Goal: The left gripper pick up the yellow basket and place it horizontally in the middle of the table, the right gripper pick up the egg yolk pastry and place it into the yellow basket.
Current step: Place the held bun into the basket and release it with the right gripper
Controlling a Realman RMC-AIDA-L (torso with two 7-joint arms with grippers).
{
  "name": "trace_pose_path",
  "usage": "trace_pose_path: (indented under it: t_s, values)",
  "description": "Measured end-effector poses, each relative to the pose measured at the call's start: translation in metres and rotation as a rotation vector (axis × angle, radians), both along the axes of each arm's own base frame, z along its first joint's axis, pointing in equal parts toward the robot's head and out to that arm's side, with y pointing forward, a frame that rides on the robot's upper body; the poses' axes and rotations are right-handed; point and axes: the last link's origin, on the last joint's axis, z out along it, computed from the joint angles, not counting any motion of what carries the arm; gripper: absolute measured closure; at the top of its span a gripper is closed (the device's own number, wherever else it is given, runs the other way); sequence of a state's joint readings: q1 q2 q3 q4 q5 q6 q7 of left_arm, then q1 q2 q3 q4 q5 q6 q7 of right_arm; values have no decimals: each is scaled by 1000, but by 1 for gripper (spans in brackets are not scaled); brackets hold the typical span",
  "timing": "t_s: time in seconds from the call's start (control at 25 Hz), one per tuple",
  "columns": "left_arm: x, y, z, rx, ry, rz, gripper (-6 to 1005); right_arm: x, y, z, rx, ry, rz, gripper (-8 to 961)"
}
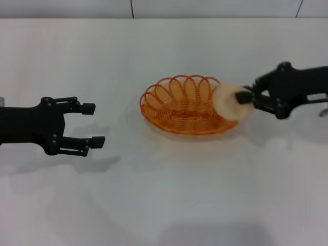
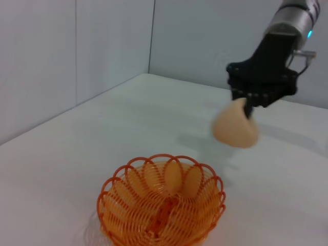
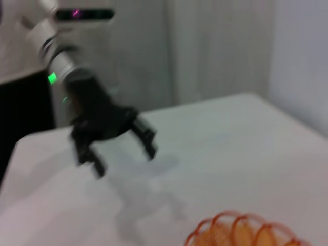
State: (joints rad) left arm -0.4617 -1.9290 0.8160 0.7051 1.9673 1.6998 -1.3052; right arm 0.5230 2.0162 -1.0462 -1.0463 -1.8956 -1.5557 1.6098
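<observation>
- The basket (image 1: 185, 105) sits near the centre of the head view on the white table (image 1: 164, 195), long axis across the frame. Nothing lies inside it; its wire floor shows bare in the left wrist view (image 2: 161, 207).
- It is a shallow oval of translucent orange wire with a looped, scalloped rim. Only the rim's top loops show at the bottom edge of the right wrist view (image 3: 246, 230).
- The pastry (image 1: 231, 102) is a small, pale cream, smooth dome, blurred at its edges. In the head view it overlaps the basket's right rim. In the left wrist view (image 2: 234, 125) it hangs in the air above and beyond the basket, not touching it.
- The right gripper (image 1: 248, 97) reaches in from the right of the head view, its fingers clamped on the pastry.
- The left gripper (image 1: 92, 124) is at centre left of the head view, well apart from the basket, fingers spread wide and holding nothing.
</observation>
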Motion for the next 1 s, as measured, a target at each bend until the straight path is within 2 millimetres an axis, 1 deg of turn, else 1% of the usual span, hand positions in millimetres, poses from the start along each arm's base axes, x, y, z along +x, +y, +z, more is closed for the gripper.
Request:
trace_pose_path:
  t_s: [0.24,0.4,0.52,0.76,0.96,1.0]
  values:
    - [0,1,0,5,2,-1,136,-5,14,-26,74,60,-13,916]
    - [2,2,-1,5,2,-3,136,-9,22,-41,124,42,-23,917]
    - [2,3,-1,5,1,-2,136,-10,23,-53,133,17,-22,918]
    - [3,3,-1,3,0,-1,136,-10,25,-63,151,-9,-27,919]
    - [3,3,-1,3,-1,-1,136,-7,26,-64,171,-5,-49,743]
    - [3,3,-1,3,-1,-1,136,-7,26,-64,172,-5,-50,722]
